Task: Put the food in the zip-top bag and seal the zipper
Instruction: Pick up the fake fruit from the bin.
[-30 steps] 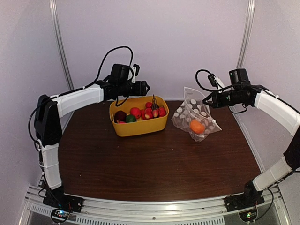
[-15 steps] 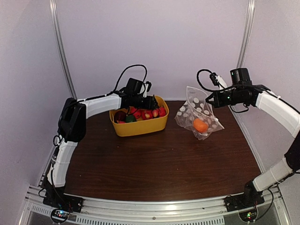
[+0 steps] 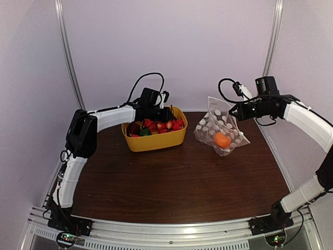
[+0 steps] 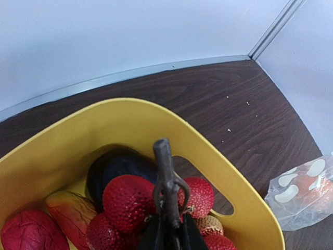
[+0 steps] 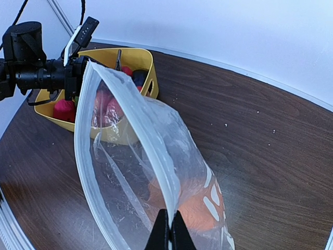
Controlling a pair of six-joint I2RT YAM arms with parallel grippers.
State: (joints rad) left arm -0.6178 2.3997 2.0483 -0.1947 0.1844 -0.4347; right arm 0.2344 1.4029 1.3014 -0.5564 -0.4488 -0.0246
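Note:
The food lies in a yellow tub (image 3: 156,140): a bunch of bumpy red lychees (image 4: 127,200), a dark purple piece (image 4: 117,165) and other red and green pieces. My left gripper (image 4: 169,230) reaches into the tub and is shut on the bunch's dark stem (image 4: 164,166). Over at the right, my right gripper (image 5: 170,230) is shut on the zipper (image 5: 139,133) edge of the zip-top bag (image 3: 221,125). It holds the bag up with its mouth gaping toward the tub. An orange (image 3: 222,139) rests inside the bag's bottom.
The brown table (image 3: 171,182) ends at a white back wall and side walls with metal posts. The tub stands at the back left, the bag hangs at the back right, about a hand's width apart.
My left arm has dropped from above the tub down into it, and its jaws have closed on the lychee stem. The right gripper and bag have hardly moved.

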